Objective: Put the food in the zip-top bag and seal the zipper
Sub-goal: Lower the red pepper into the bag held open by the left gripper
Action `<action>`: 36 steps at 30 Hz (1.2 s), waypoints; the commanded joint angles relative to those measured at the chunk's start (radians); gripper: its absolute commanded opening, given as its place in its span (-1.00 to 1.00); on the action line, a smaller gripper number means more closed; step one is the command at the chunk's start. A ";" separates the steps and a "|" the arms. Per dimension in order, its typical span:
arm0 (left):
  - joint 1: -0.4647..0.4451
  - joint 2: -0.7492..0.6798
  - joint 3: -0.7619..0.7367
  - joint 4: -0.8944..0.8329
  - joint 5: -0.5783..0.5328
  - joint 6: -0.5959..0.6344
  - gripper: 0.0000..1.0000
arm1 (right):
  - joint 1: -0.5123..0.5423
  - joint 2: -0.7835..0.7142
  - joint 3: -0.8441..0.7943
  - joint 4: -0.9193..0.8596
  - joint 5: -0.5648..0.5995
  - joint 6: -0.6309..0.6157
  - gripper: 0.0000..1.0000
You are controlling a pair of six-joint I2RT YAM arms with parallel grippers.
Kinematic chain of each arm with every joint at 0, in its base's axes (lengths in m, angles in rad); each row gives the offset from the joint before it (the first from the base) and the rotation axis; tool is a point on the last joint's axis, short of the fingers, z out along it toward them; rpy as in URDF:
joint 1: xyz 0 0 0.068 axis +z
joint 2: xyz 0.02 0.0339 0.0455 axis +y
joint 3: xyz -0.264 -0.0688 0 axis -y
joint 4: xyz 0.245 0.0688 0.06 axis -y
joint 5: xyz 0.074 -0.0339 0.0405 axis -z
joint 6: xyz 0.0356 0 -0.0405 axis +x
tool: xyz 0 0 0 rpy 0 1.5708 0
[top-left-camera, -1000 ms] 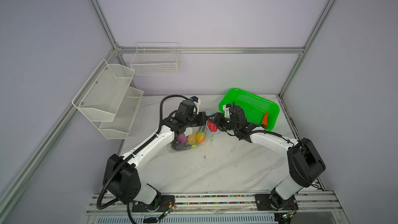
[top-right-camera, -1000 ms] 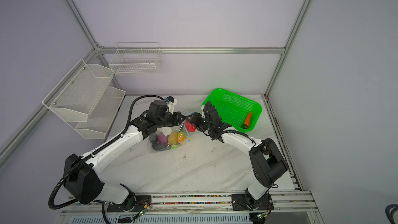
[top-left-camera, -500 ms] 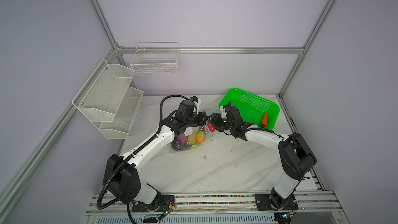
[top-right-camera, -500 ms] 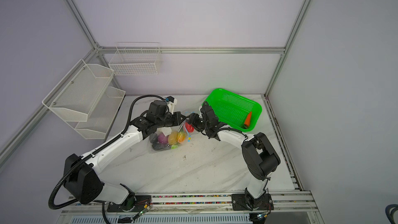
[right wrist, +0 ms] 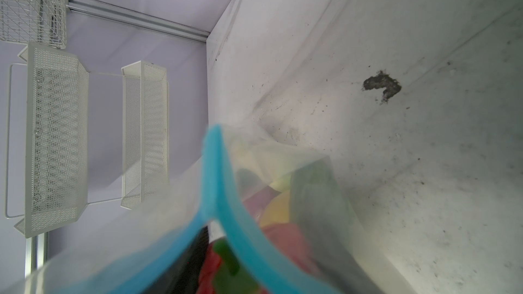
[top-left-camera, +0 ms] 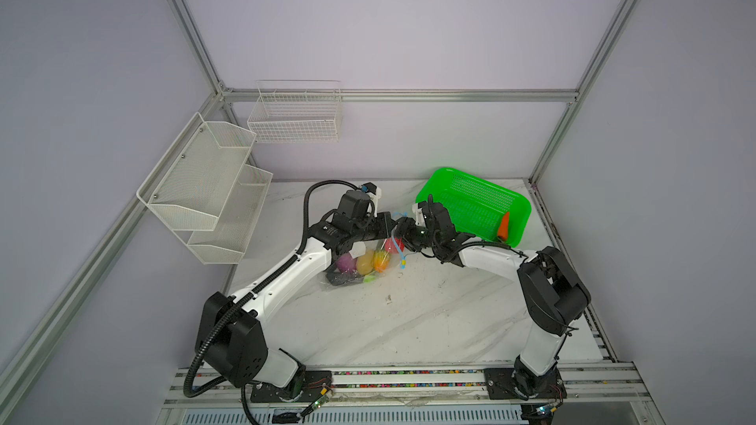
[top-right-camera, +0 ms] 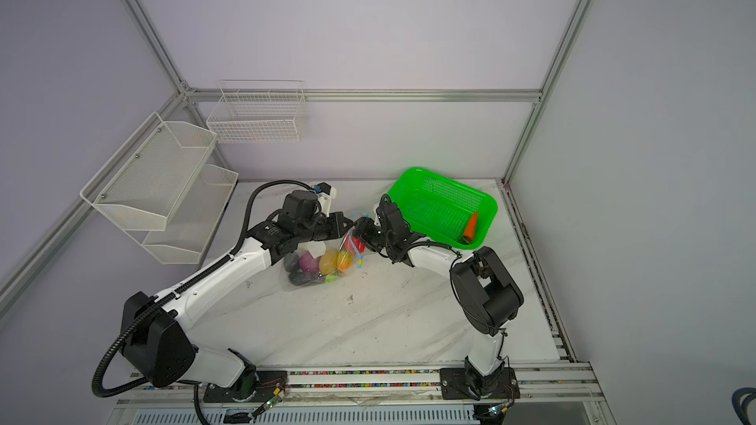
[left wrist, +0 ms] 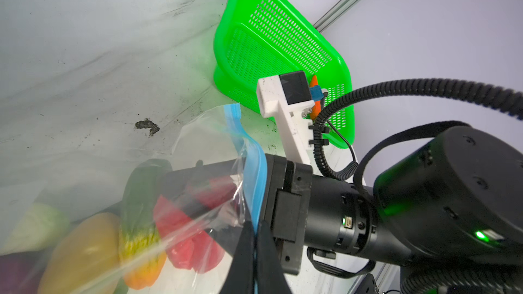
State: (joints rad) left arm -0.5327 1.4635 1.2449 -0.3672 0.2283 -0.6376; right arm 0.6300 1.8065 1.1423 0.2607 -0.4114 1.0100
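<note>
The clear zip-top bag [top-left-camera: 355, 275] [top-right-camera: 311, 276] lies mid-table holding purple [top-left-camera: 345, 262], yellow [top-left-camera: 365, 262], orange-yellow, dark and green food. My left gripper [top-left-camera: 389, 227] [left wrist: 256, 227] is shut on the light-blue zipper [left wrist: 254, 165] [right wrist: 215, 182] and lifts the bag's mouth. My right gripper [top-left-camera: 403, 235] [top-right-camera: 359, 235] reaches into that mouth and is shut on a red food piece [top-left-camera: 392, 245] [right wrist: 212, 267] with a green stem. Its fingers [left wrist: 198, 172] show through the plastic. An orange carrot [top-left-camera: 504, 226] [top-right-camera: 471, 226] lies in the green basket [top-left-camera: 466, 198]. The slider tab is not discernible.
The green basket sits at the back right, just behind my right wrist. White mesh shelves [top-left-camera: 204, 181] hang on the left wall and a wire basket [top-left-camera: 294, 116] on the back wall. A dark stain [top-left-camera: 388, 299] marks the tabletop in front of the bag.
My right gripper has moved left with the red piece, further into the bag's mouth, and its elbow has swung inward. The left arm and the bag stay put.
</note>
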 commanded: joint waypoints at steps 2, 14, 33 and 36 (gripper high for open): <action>-0.006 -0.041 -0.015 0.024 0.010 -0.012 -1.00 | 0.015 0.017 0.037 0.050 -0.013 0.022 0.16; -0.006 -0.041 -0.019 0.024 0.003 -0.010 -1.00 | 0.022 0.051 0.047 0.075 -0.032 0.032 0.17; -0.006 -0.039 -0.019 0.025 0.008 -0.014 -1.00 | 0.030 0.091 0.053 0.114 -0.094 0.055 0.39; -0.006 -0.039 -0.019 0.024 0.007 -0.013 -1.00 | 0.031 0.094 0.060 0.111 -0.100 0.053 0.43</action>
State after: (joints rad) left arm -0.5335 1.4635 1.2449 -0.3676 0.2279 -0.6441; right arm 0.6502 1.8889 1.1713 0.3367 -0.4900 1.0431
